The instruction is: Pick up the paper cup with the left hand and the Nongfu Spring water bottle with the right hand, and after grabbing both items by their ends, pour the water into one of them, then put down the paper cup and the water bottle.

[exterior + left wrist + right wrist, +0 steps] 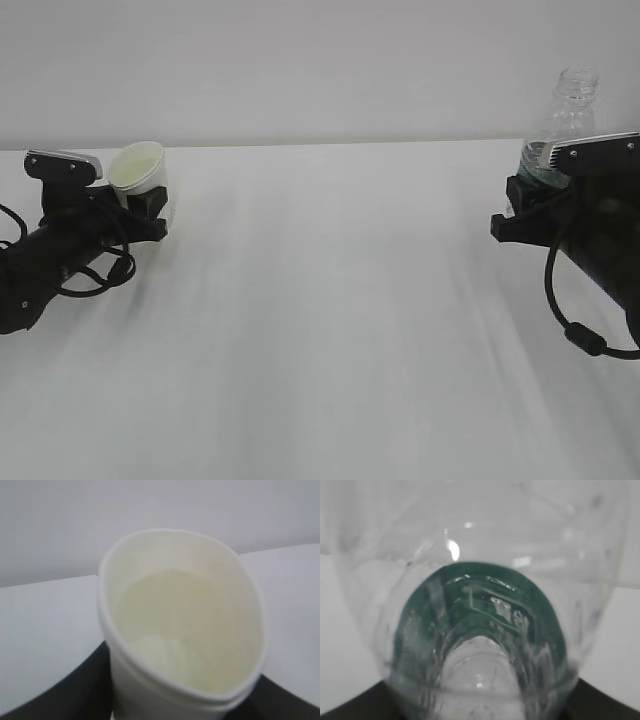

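Note:
At the far left the white paper cup (138,165) sits between the black fingers of my left gripper (155,212), which is shut on its lower body. It tips so that its cream inside faces the camera. In the left wrist view the cup (185,620) fills the frame, with dark fingers (75,690) on either side. At the far right my right gripper (520,208) is shut on the clear Nongfu Spring water bottle (568,110) near its green label band, its capless neck pointing up. The bottle (480,605) fills the right wrist view. I cannot make out any water.
A white table (340,330) spreads between the two arms, with a plain pale wall behind. Black cables (580,335) loop from the left arm (95,275) and the right arm.

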